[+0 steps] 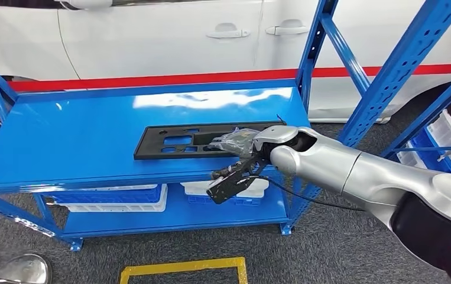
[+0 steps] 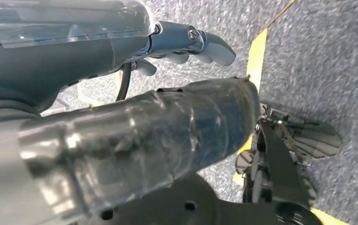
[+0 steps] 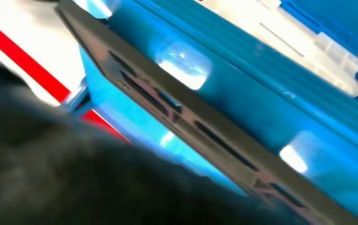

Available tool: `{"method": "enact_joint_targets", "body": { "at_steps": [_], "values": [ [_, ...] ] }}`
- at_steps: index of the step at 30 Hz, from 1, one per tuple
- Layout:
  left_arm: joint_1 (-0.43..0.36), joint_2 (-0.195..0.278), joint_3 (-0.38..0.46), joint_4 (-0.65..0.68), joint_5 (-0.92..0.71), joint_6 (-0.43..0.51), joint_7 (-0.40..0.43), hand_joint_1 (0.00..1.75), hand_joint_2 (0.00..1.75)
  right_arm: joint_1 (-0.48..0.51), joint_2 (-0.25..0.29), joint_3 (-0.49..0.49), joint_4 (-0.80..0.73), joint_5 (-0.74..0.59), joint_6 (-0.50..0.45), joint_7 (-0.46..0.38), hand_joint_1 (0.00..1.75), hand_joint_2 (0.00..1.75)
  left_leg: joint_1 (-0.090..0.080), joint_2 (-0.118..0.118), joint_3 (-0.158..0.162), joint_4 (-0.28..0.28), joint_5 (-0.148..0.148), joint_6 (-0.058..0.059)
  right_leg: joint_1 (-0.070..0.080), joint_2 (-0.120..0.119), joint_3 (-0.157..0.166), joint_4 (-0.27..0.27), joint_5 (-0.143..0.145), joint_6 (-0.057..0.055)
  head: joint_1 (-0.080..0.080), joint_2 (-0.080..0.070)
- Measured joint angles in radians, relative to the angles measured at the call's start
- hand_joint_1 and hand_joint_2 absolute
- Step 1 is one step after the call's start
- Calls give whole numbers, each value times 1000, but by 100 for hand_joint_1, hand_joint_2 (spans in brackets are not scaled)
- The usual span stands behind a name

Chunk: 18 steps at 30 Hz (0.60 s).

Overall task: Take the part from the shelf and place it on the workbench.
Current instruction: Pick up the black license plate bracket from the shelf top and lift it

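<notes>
The right arm [image 1: 353, 168] is showing smooth silver shells, a black elbow section and a thin black cable; the left hand [image 2: 120, 140] is wearing clear wrap.

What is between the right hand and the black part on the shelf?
Nothing visible. The right hand is already over the near end of the black part, which lies flat on the blue shelf. Whether the fingers have closed on it cannot be told.

Black part [image 1: 187, 141], blue shelf [image 1: 81, 136]
</notes>
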Motion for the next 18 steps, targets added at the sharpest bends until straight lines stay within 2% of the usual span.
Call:
{"method": "enact_joint_targets", "body": {
  "at_steps": [2, 3, 4, 5, 6, 8, 9, 12, 13, 15, 17, 18],
  "values": [
    [1, 0, 0, 0, -1, -3, 0, 0, 0, 1, 2, 0, 1, 0, 2, 0, 0, 0, 2, 0, -59, 125, -56, -5, 1, 0, -2, 2, 0, -3, 0, 0],
    [1, 0, 0, 0, -2, -4, -1, 0, 0, 4, 2, 0, 2, 0, 3, 0, 0, 0, 2, 1, -78, 162, -64, -8, 1, 0, -3, 4, -1, -3, 0, 0],
    [2, 0, 0, 0, -4, -5, -1, 0, 0, 6, 2, 1, 2, 0, 3, 1, 0, 0, 3, 1, -78, 161, -51, -10, 1, 0, -4, 7, -4, -3, 0, 0],
    [2, 0, 0, 0, -5, -6, -1, 0, 0, 7, 2, 1, 3, 0, 2, 1, 0, 0, 3, 1, -59, 122, -21, -10, 1, 1, -4, 12, -7, -1, 0, 0],
    [2, 0, 0, 0, -7, -6, -2, 0, 0, 8, 2, 1, 4, 0, 1, 1, 0, 0, 5, 1, -26, 55, 13, -10, 0, 1, -4, 19, -12, 2, 0, 0],
    [1, 0, 0, 0, -8, -5, -2, 0, 0, 8, 4, 1, 6, 0, -2, 0, 0, 0, 3, 0, 30, -53, 48, -6, 3, 2, -9, 33, -21, 11, 0, 0],
    [1, 0, 0, 0, -8, -3, -1, 0, 0, 8, 5, 1, 7, -1, -3, -1, 0, 0, 2, -1, 41, -76, 49, -2, 4, 2, -11, 37, -23, 16, 0, 0],
    [0, 0, 1, 0, -8, 5, 4, 0, 0, 8, 8, 1, 8, -5, -4, -4, 0, 0, 0, -1, 41, -82, 50, 15, 3, 3, -14, 39, -23, 28, 1, 0],
    [0, 0, 2, 0, -8, 7, 4, 0, 0, 8, 9, 0, 9, -6, -5, -5, 0, 0, 1, -1, 42, -85, 53, 21, 2, 3, -18, 48, -32, 32, 1, 0],
    [1, 1, 4, 0, -8, 11, 5, 0, 0, 8, 8, 0, 11, -7, -5, -6, 0, 0, 5, 1, 43, -91, 57, 31, -1, 2, -52, 123, -79, 42, 1, 0],
    [0, 2, 6, 0, -8, 12, 5, 0, 0, 12, 7, 1, 14, -7, -6, -8, 0, 0, 4, 1, 42, -91, 57, 34, -4, 2, -114, 252, -136, 49, 2, 0],
    [0, 2, 7, 0, -8, 11, 4, 0, 0, 15, 7, 1, 15, -7, -5, -9, 0, 0, 4, 1, 42, -91, 57, 34, -5, 2, -137, 298, -148, 50, 2, 0]
  ]
}}
